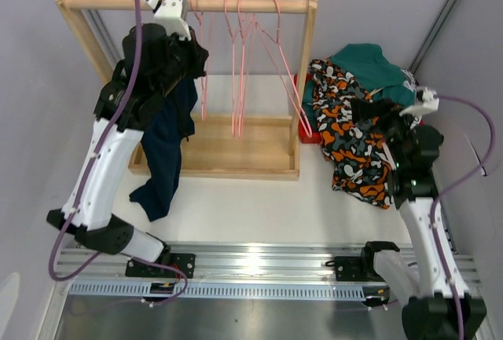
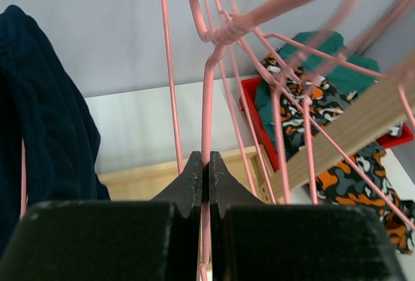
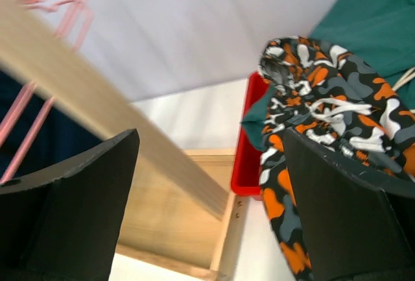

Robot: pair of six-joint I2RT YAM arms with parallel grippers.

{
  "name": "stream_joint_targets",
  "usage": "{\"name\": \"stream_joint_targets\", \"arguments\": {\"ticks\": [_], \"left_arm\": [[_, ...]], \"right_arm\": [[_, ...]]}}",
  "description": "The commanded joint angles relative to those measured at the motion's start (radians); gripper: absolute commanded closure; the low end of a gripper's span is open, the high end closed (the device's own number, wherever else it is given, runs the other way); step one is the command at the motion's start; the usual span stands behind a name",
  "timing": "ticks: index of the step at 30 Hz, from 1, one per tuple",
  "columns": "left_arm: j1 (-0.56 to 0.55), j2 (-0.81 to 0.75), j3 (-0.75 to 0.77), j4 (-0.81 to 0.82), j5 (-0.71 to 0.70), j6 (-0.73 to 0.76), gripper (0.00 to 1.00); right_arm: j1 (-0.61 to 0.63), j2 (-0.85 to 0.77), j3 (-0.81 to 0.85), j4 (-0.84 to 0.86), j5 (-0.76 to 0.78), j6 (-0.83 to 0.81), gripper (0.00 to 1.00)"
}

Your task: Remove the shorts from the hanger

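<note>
Right arm, near side: the right gripper (image 3: 211,139) stands with jaws wide apart and nothing between them, well above the camo shorts (image 1: 354,148). That pair lies heaped, part in the red bin (image 3: 241,151) and part spilling onto the table (image 1: 259,206) toward the arm. The teal shorts (image 1: 369,65) lie behind it, touching it, on the same heap. The bin sits against the right post of the wooden rack (image 1: 236,155).

Left arm: the navy shorts (image 1: 167,151) hang at the rack's left end, under the raised arm, with the lower hem on the table. At the rod (image 1: 118,2), the left gripper (image 2: 205,158) is clamped on the neck of a pink hanger (image 2: 207,99). It cannot be told which hanger bears the navy pair
</note>
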Motion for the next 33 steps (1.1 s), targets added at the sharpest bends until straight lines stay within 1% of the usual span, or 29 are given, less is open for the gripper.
{"name": "stream_joint_targets", "arguments": {"ticks": [1, 2, 4, 5, 6, 7, 9, 10, 11, 12, 17, 18, 20, 21, 23, 24, 25, 27, 30, 32, 33], "left_arm": [[0.064, 0.099, 0.098, 0.036, 0.06, -0.014, 1.0], [0.073, 0.121, 0.127, 0.03, 0.069, -0.028, 1.0], [0.085, 0.173, 0.162, 0.007, 0.071, -0.04, 0.99], [0.087, 0.184, 0.173, 0.0, 0.066, -0.04, 0.96], [0.088, 0.19, 0.176, -0.014, 0.065, -0.041, 0.83], [0.088, 0.187, 0.161, -0.017, 0.063, -0.049, 0.78], [0.088, 0.167, 0.138, -0.014, 0.077, -0.055, 0.72], [0.088, 0.155, 0.094, -0.014, 0.082, -0.067, 0.69], [0.087, 0.12, 0.077, -0.013, 0.089, -0.072, 0.67], [0.087, 0.098, 0.063, -0.01, 0.094, -0.077, 0.62], [0.087, -0.058, -0.066, -0.017, 0.115, -0.083, 0.5], [0.085, -0.109, -0.068, -0.032, 0.119, -0.08, 0.43], [0.085, -0.154, -0.066, -0.051, 0.12, -0.065, 0.36], [0.085, -0.199, -0.062, -0.065, 0.114, -0.057, 0.28], [0.085, -0.239, -0.06, -0.077, 0.082, -0.034, 0.23], [0.087, -0.275, -0.059, -0.091, 0.029, -0.025, 0.19], [0.087, -0.287, -0.06, -0.095, -0.005, -0.003, 0.18], [0.104, -0.304, -0.068, -0.1, -0.059, 0.03, 0.13], [0.176, -0.283, -0.06, -0.12, -0.032, 0.043, 0.13], [0.196, -0.269, -0.074, -0.112, -0.039, 0.044, 0.13], [0.223, -0.267, -0.089, -0.099, -0.035, 0.044, 0.13]], "right_arm": [[0.013, -0.163, -0.125, 0.003, -0.013, 0.053, 0.01], [0.04, -0.257, -0.147, -0.043, -0.01, 0.057, 0.0], [0.056, -0.343, -0.199, -0.097, -0.003, 0.059, 0.01], [0.057, -0.418, -0.211, -0.152, 0.002, 0.057, 0.01], [0.057, -0.453, -0.222, -0.172, 0.005, 0.054, 0.01], [0.057, -0.484, -0.24, -0.215, 0.014, 0.053, 0.01], [0.059, -0.555, -0.253, -0.266, 0.013, 0.054, 0.0], [0.059, -0.569, -0.256, -0.279, 0.011, 0.06, 0.0], [0.059, -0.578, -0.256, -0.308, 0.01, 0.062, 0.01], [0.057, -0.595, -0.254, -0.321, 0.007, 0.064, 0.01], [0.059, -0.642, -0.239, -0.379, -0.002, 0.083, 0.01], [0.059, -0.649, -0.236, -0.384, -0.005, 0.087, 0.01], [0.059, -0.665, -0.227, -0.413, -0.007, 0.088, 0.01], [0.06, -0.669, -0.223, -0.424, -0.009, 0.09, 0.01], [0.06, -0.687, -0.214, -0.457, -0.01, 0.09, 0.01], [0.059, -0.695, -0.205, -0.468, -0.01, 0.09, 0.01], [0.059, -0.702, -0.199, -0.48, -0.009, 0.088, 0.01], [0.06, -0.727, -0.185, -0.519, -0.007, 0.087, 0.01], [0.059, -0.754, -0.164, -0.569, -0.006, 0.084, 0.01], [0.059, -0.768, -0.15, -0.612, 0.001, 0.076, 0.01], [0.059, -0.779, -0.145, -0.626, 0.002, 0.073, 0.01]]}}
